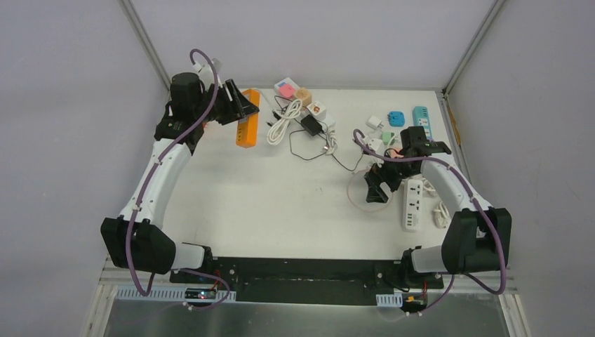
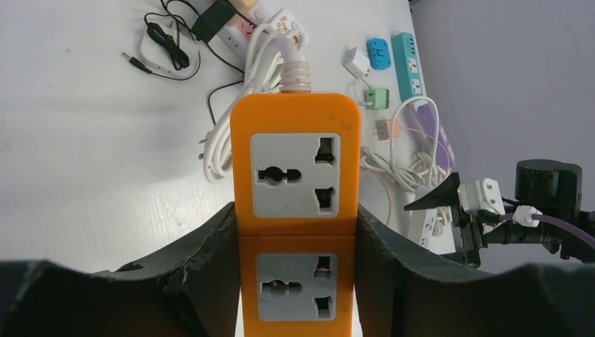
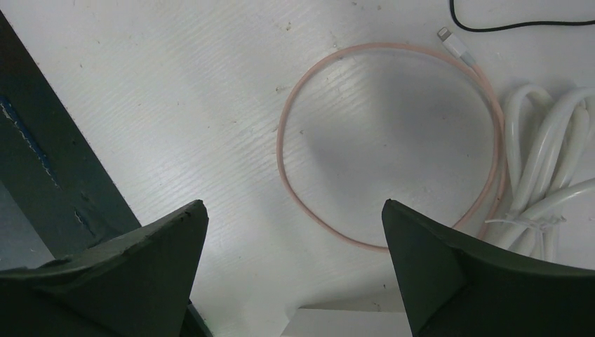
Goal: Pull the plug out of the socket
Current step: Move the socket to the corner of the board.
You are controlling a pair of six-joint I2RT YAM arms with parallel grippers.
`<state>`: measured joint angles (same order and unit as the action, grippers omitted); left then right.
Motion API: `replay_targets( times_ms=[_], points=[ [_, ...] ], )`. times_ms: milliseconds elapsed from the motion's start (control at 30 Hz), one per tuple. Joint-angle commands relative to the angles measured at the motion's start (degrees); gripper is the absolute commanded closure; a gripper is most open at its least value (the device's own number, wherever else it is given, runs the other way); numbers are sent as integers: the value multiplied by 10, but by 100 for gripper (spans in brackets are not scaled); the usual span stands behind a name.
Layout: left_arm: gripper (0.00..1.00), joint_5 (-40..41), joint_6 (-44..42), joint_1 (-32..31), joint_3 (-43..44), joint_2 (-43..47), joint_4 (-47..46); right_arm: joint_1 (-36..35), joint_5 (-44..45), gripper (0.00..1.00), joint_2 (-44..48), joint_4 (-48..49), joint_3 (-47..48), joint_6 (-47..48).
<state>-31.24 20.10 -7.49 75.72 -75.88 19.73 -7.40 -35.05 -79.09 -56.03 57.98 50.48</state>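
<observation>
The socket is an orange power strip point(image 1: 246, 132) held up in my left gripper over the back left of the table. My left gripper point(image 1: 242, 105) is shut on its two long sides. In the left wrist view the black fingers point(image 2: 210, 246) press against the orange strip point(image 2: 295, 112), and both grey sockets seen there are empty. No plug shows in any socket. My right gripper point(image 1: 379, 189) hangs open over the table at the right, with nothing between its jaws point(image 3: 295, 203). Under it lies a pink cable loop point(image 3: 284, 154), next to a white power strip point(image 1: 412, 205).
A coiled white cable point(image 1: 283, 123) and a black adapter point(image 1: 310, 125) lie right of the orange strip. Small adapters point(image 1: 396, 118) and a teal strip point(image 1: 421, 116) sit at the back right. A white cable bundle point(image 3: 540, 161) lies beside the pink loop. Grey walls enclose the table.
</observation>
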Motion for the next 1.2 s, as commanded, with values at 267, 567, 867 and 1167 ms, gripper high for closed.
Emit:
replay_targets(
  times_ms=[267, 567, 867, 1167],
  points=[
    [100, -21, 43, -87, -10, 20, -94, 25, -34, 0, 18, -7, 36, -24],
    [100, 56, 72, -249, -90, 60, -160, 164, -62, 0, 72, 74, 90, -255],
    [100, 97, 99, -409, -69, -63, -305, 228, -49, 0, 126, 214, 128, -503],
    [100, 71, 40, -497, 36, -223, -352, 269, -47, 0, 144, 294, 68, -596]
  ],
)
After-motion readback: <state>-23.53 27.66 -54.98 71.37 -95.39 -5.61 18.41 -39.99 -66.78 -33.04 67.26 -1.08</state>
